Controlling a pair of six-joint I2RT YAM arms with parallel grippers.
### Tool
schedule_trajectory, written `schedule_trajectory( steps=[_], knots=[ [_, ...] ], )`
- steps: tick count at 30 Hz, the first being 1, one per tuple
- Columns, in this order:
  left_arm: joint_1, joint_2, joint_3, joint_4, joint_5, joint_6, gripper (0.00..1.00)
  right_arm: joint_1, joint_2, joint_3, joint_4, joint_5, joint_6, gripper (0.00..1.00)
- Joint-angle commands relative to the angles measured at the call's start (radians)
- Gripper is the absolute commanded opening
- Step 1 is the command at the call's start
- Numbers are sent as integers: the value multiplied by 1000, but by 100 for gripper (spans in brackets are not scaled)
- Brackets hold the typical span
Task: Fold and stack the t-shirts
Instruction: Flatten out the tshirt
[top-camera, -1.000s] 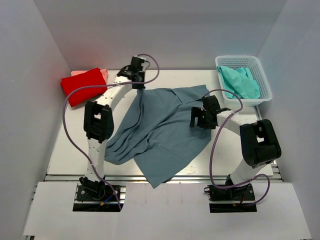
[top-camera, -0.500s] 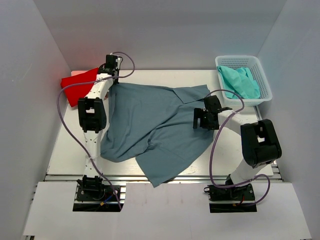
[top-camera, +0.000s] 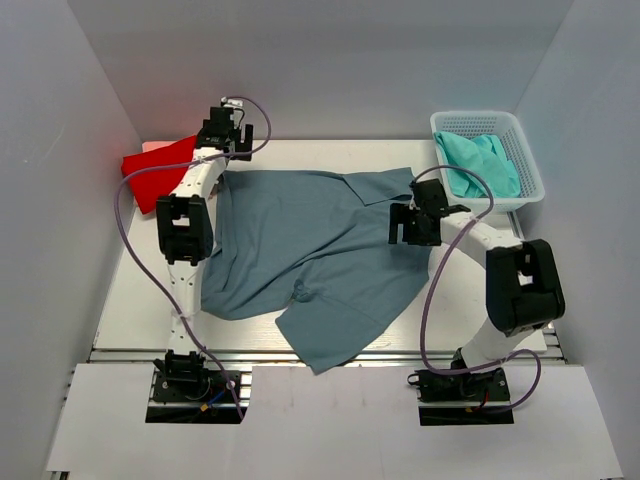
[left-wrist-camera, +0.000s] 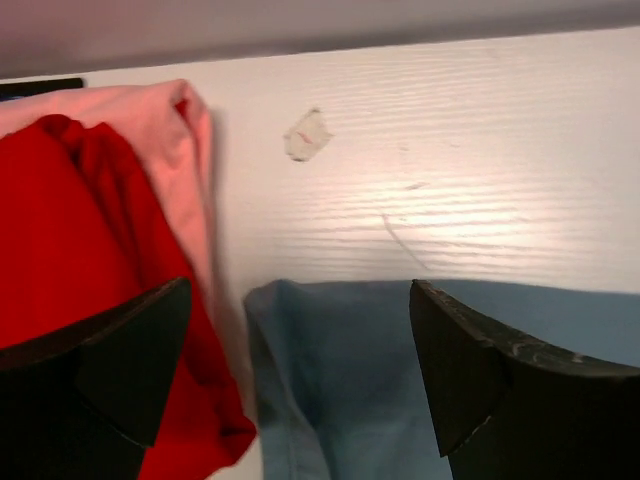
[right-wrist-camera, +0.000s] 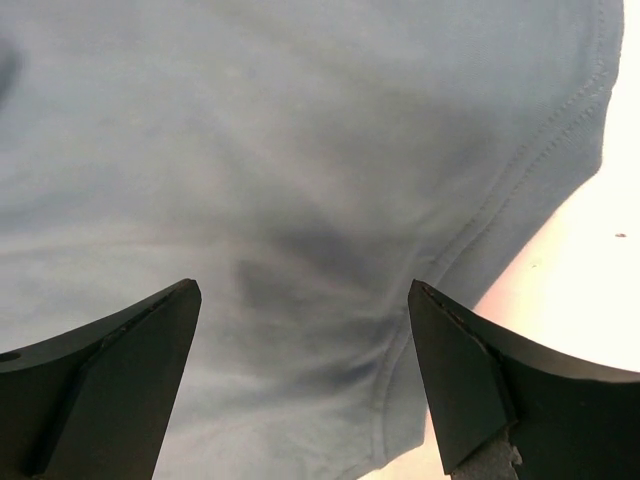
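Top external shows you the dusty blue-grey cloth t-shirt (top-camera: 310, 250) spread across the white surface (top-camera: 130, 290), your left hand (left-wrist-camera: 297, 300) gaping empty over its far-left corner, your right hand (right-wrist-camera: 305, 295) gaping empty above its right edge.

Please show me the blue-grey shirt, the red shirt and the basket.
blue-grey shirt (top-camera: 320, 240): top view, middle of its body.
red shirt (left-wrist-camera: 70, 230): left wrist view, its upper face.
basket (top-camera: 478, 123): top view, far wall.

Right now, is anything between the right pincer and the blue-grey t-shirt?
Nothing visible. The right pincer hangs open over the blue-grey t-shirt, with only bare cloth showing beneath it.
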Motion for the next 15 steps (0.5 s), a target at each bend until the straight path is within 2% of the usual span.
schedule_trajectory(
  steps=[1,5,8,10,14,15],
  knots=[
    [-24,-149,-53,23,159,-44,100,18,-115,-40,24,-106,-20,90],
    [-24,-251,-123,-26,371,-99,100,42,-164,-135,87,-294,33,90],
    [-47,-298,-182,-89,427,-121,100,50,-146,-204,173,-390,96,90],
    [-62,-342,-290,-101,427,-153,100,52,-131,-215,172,-370,131,90],
    [-102,-431,-505,-60,436,-202,100,27,-88,-206,70,-159,199,90],
    [-113,-446,-534,-60,427,-216,100,18,-92,-208,60,-158,211,90]
  ],
)
